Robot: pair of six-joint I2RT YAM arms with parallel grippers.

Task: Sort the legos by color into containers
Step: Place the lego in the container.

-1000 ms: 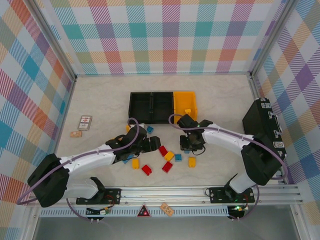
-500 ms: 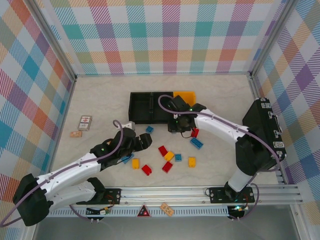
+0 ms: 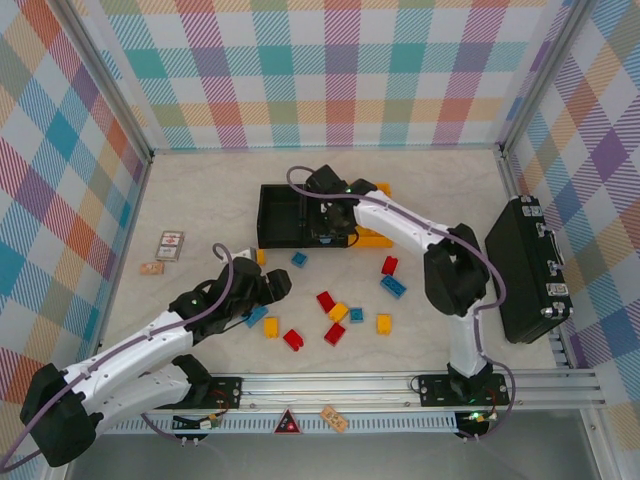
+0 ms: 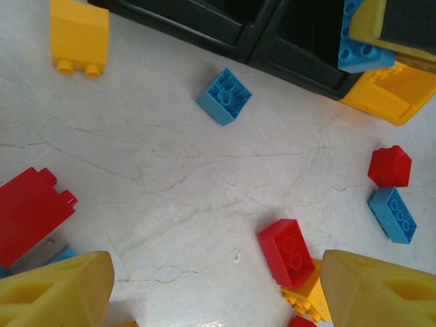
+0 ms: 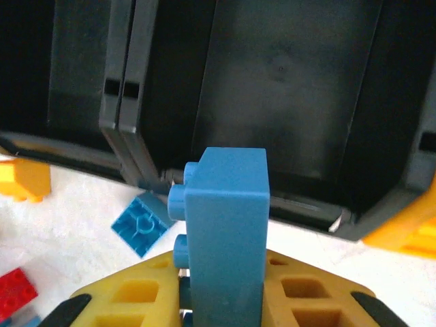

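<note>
The right gripper [image 5: 223, 294] is clamped on a blue lego brick [image 5: 225, 218]. The brick stands on end between the yellow fingers [image 5: 129, 300] at the bottom centre of the right wrist frame, studs pointing to frame left. Behind it, the middle black bin [image 5: 293, 88] takes the upper right. The left black bin [image 5: 68, 68] is at the upper left, and a corner of the yellow bin [image 5: 409, 231] pokes in at the right edge.

The left wrist view catches the held brick from the other side, in its upper right corner, by the near rim where black bin meets yellow.

The left gripper [image 4: 214, 289] has its fingertips [image 4: 58, 289] spread wide in the two bottom corners, with nothing held between them. Above them lie an upside-down blue brick [image 4: 225, 95], a yellow brick [image 4: 80, 34] at the upper left, and a red brick [image 4: 289, 248] resting against another yellow one.

The top view adds the whole scatter of loose legos [image 3: 335, 334] below the bins in mid-frame. It also shows a red-and-white card [image 3: 171, 245] at the left and a black latched case [image 3: 530, 270] at the right.
</note>
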